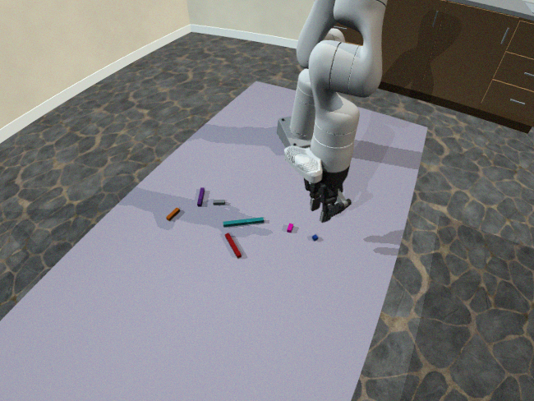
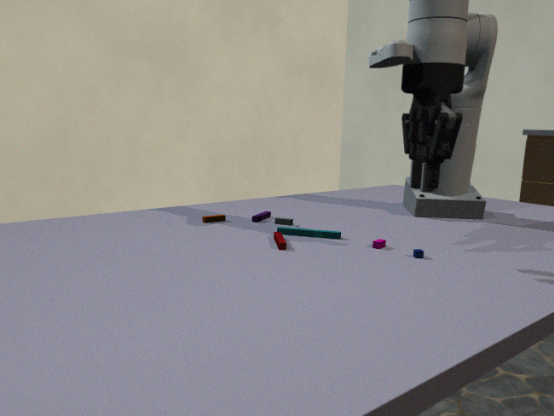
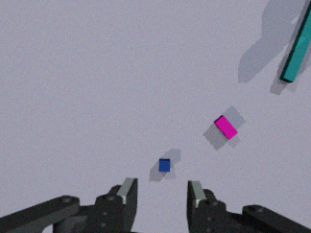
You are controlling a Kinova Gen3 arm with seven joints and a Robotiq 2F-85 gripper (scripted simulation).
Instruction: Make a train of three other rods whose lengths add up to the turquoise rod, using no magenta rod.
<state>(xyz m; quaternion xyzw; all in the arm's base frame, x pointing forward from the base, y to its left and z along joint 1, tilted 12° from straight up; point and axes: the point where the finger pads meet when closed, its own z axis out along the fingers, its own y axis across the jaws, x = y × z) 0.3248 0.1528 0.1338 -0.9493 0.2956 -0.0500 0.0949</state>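
My gripper (image 1: 324,212) hangs well above the table, open and empty; it also shows in the exterior view (image 2: 425,175) and the wrist view (image 3: 159,191). The blue rod (image 1: 315,237) (image 2: 418,253) lies on the table below it, apart from the fingers. The magenta rod (image 1: 290,227) (image 3: 226,127) lies a little to its left. The turquoise rod (image 1: 243,222) (image 2: 308,232) lies flat further left. The red rod (image 1: 232,245) lies just in front of it. The grey rod (image 1: 218,201), the purple rod (image 1: 200,196) and the orange rod (image 1: 172,214) lie apart at the left.
The arm's base (image 1: 297,133) stands at the back of the table. Brown cabinets (image 1: 474,56) stand behind the table at the right. The table's right edge (image 1: 405,224) is near the gripper.
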